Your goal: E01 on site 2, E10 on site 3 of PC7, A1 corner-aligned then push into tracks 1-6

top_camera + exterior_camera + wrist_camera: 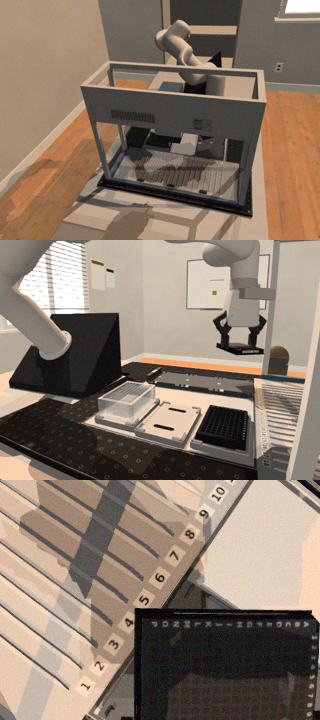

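My gripper point(239, 343) is shut on E10 point(240, 349), a black 384-well plate, and holds it level in the air, well above the far end of the carrier PC7 point(201, 383). PC7 lies flat on the apron in front of the rails, handle at its left end, with all its sites bare. In the wrist view E10 point(225, 665) fills the lower right, with track numbers point(145, 600) running diagonally beside it. E07 point(127, 401), a clear deep-well block, sits in nest S1. Nest S2 point(168, 424) is empty. E01 point(223, 426), a black 96-well plate, sits in nest S3.
The loading rails point(281, 400) lie to the right, with numbers along the apron edge. An instrument frame post point(268, 307) stands just right of my gripper. A black wedge-shaped block point(74, 353) stands at the left. The frame's rear panel point(173, 113) hides my gripper in the top view.
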Available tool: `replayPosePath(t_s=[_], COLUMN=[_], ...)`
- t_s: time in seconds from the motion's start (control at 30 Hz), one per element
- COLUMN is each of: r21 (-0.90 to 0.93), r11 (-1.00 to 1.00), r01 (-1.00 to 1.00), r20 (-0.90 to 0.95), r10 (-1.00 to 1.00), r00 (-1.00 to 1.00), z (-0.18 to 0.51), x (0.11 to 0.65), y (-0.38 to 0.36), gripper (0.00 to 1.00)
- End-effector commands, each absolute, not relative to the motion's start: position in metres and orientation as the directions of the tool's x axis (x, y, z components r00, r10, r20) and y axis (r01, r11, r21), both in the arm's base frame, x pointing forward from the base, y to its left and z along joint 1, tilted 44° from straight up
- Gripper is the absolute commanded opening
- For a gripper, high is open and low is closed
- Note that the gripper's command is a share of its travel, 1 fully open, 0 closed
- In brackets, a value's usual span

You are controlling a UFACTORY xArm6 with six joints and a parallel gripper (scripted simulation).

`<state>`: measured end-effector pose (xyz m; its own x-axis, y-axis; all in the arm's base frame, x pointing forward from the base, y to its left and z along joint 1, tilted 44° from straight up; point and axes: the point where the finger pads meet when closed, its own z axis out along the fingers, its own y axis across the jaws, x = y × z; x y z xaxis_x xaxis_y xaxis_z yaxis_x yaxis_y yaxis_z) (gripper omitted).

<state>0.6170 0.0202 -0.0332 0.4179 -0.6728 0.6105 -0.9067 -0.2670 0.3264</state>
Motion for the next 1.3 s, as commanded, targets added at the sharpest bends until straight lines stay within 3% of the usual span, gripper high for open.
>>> replayPosePath(t_s=[0.0,0.47,1.27], r21=[0.219,-0.054,-0.057], r11=[-0.165,0.122,0.125], r01=[-0.962,-0.991,-0.991], r20=[0.657,0.691,0.691], r10=[-0.703,-0.712,-0.712], r00=[0.271,-0.125,-0.129], z=[-0.0314,-0.0314,-0.0338], x=[0.6184,0.6184,0.6182], y=[0.0219,0.0219,0.0196], gripper=[0.0,0.0,0.0])
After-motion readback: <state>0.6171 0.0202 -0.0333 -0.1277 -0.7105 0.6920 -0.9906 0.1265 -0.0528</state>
